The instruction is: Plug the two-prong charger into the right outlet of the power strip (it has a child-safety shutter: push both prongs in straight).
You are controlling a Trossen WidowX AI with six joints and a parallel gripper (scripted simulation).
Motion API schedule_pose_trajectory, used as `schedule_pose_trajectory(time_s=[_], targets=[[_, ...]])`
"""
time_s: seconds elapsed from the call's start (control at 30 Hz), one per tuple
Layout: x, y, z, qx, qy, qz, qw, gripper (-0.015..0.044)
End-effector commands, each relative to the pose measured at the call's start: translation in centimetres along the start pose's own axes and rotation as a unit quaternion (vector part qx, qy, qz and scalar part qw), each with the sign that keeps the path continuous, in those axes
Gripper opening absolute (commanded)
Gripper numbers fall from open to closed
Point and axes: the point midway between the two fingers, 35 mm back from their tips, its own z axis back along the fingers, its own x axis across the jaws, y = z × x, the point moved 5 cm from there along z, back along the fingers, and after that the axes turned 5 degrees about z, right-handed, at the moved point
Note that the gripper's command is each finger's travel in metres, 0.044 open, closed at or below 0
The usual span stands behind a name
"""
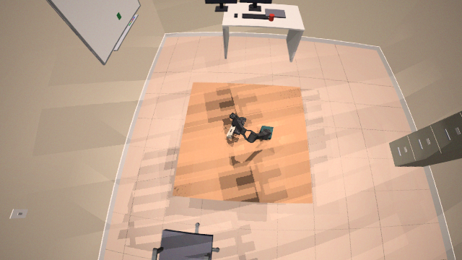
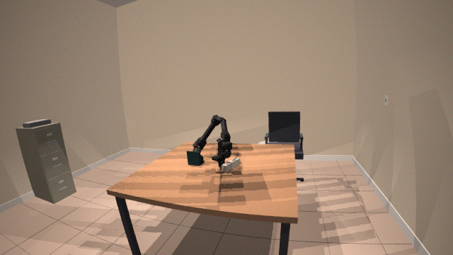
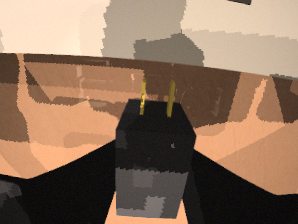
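Observation:
The black charger (image 3: pixel 155 152) has two gold prongs pointing away from the wrist camera. My gripper (image 3: pixel 150 147) (image 2: pixel 220 168) is shut on its body, with a dark finger on each side. The white power strip (image 1: pixel 230 133) (image 2: pixel 231 165) lies on the table, with its upper end in the top view partly covered by the arm. In the exterior view my gripper is low, just left of the strip's near end. The strip does not show in the wrist view. The outlets are too small to tell apart, and contact between prongs and strip cannot be made out.
The arm's dark teal base (image 1: pixel 267 128) (image 2: pixel 195 159) stands on the wooden table (image 1: pixel 202 162) (image 2: pixel 159 184), right of the strip in the top view. An office chair (image 1: pixel 188 243) (image 2: pixel 284 127), a white desk (image 1: pixel 261 22) and a filing cabinet (image 1: pixel 415 152) (image 2: pixel 46 159) stand away from the table.

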Motion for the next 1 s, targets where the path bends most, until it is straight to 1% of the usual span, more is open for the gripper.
schedule_pose_trajectory(time_s=[0.0, 0.97], targets=[[0.04, -0.09, 0.01, 0.000, -0.002, -0.004, 1.000, 0.0000], [0.02, -0.81, 0.09, 0.000, -0.002, -0.004, 1.000, 0.0000]])
